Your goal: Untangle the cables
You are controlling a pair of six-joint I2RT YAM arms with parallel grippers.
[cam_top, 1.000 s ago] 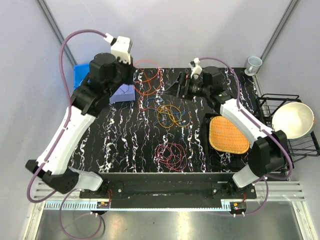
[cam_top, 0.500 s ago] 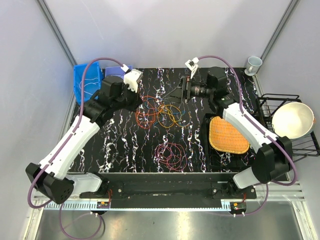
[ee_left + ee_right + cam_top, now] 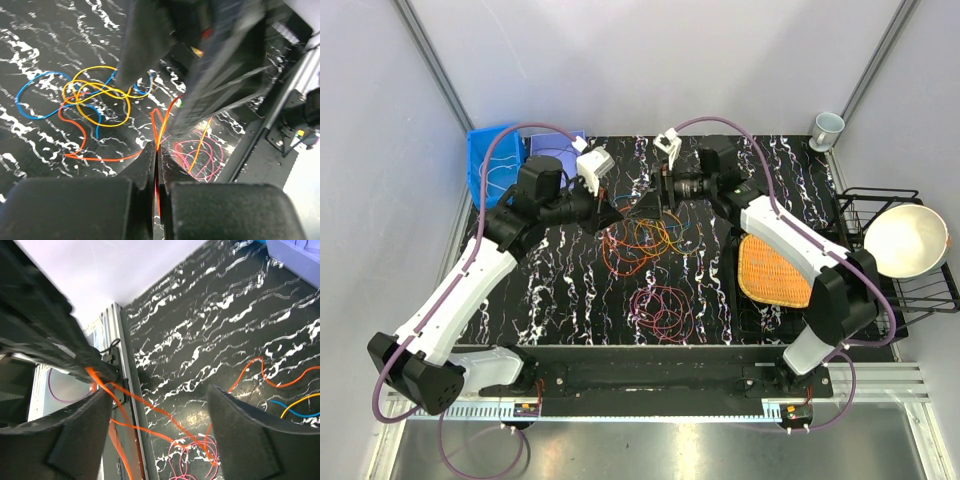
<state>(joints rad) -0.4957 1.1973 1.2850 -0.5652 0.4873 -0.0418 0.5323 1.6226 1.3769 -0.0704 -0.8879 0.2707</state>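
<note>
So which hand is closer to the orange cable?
Left. The left hand is shut on the orange cable, pinching one strand. The right hand is open close beside it, gripping nothing.

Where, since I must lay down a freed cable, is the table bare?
Near-left, between the left arm and the magenta cable; also the far-right corner beyond the woven tray. The middle is crowded with the tangled cables.
</note>
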